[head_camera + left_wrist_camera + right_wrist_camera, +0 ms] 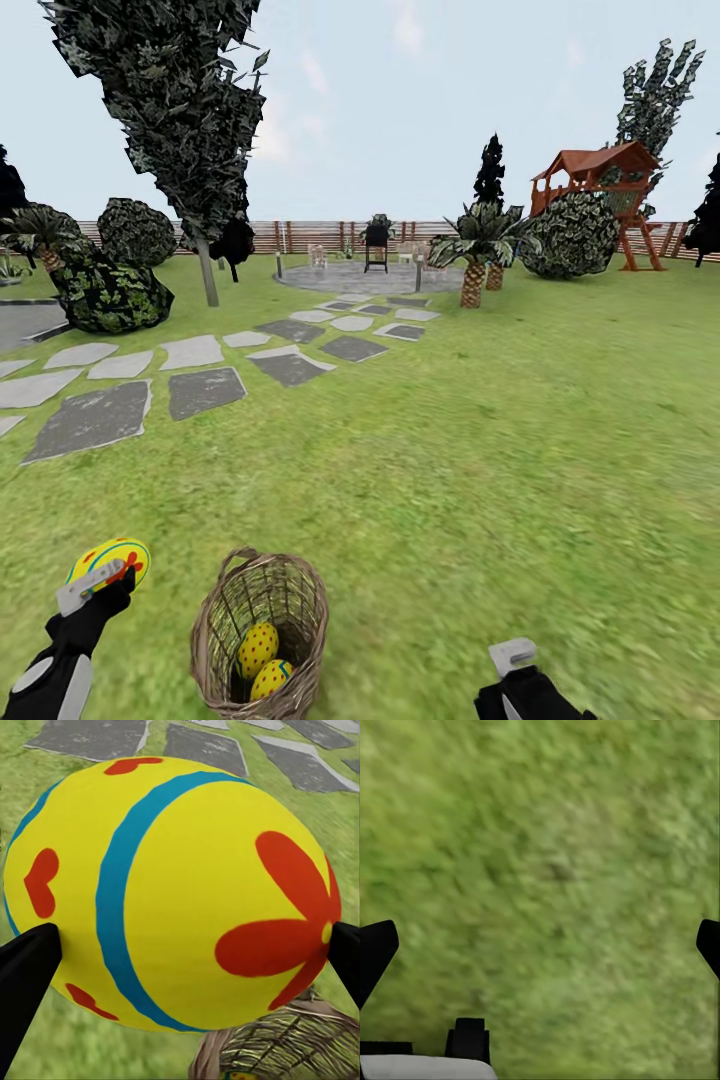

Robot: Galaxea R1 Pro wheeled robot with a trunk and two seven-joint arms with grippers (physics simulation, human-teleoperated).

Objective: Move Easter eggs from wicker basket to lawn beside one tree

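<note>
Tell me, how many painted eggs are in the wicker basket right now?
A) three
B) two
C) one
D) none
B: two Easter eggs lie inside the wicker basket, while the third egg sits clamped in the left pincer beside it.

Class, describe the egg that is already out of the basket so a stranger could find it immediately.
Start at the wicker basket standing on the lawn at the near edge of the head view. Just beside it, on the robot's left, the left gripper holds one Easter egg above the grass. Unlike the two eggs lying inside the basket, it is lifted and clamped between fingers.
</note>
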